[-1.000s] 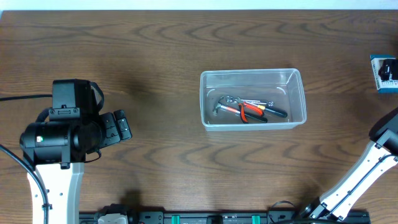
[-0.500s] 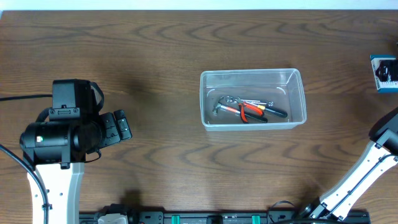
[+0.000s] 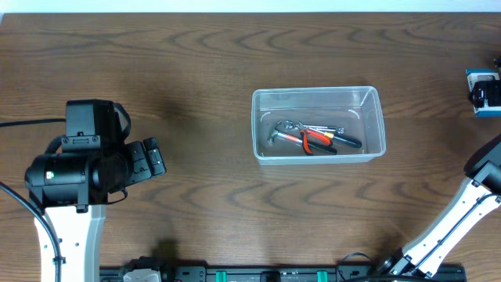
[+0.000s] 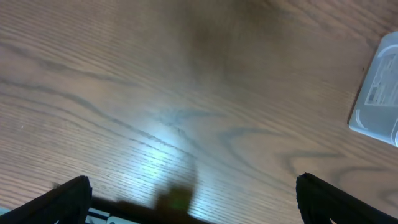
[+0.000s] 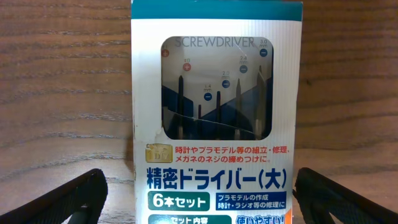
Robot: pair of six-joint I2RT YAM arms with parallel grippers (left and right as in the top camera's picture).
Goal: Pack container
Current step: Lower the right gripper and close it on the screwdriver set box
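The clear plastic container [image 3: 317, 95] stands at the table's centre. It holds several hand tools [image 3: 313, 137], among them red-handled pliers. A corner of the container also shows in the left wrist view [image 4: 379, 93]. My left gripper [image 3: 153, 159] is open and empty above bare wood [image 4: 189, 193], well left of the container. My right gripper [image 5: 199, 186] is open at the far right edge [image 3: 487, 94]. Its fingers straddle a blue-and-white screwdriver-set box [image 5: 217, 93] that lies on the table [image 3: 479, 76].
The wooden table [image 3: 196, 63] stretches around the container. The right arm's white link [image 3: 454, 223] crosses the front right corner. The left arm's base [image 3: 66, 180] fills the front left.
The right gripper has shifted slightly over the screwdriver box at the right edge. The left arm, the container and the tools have not moved.
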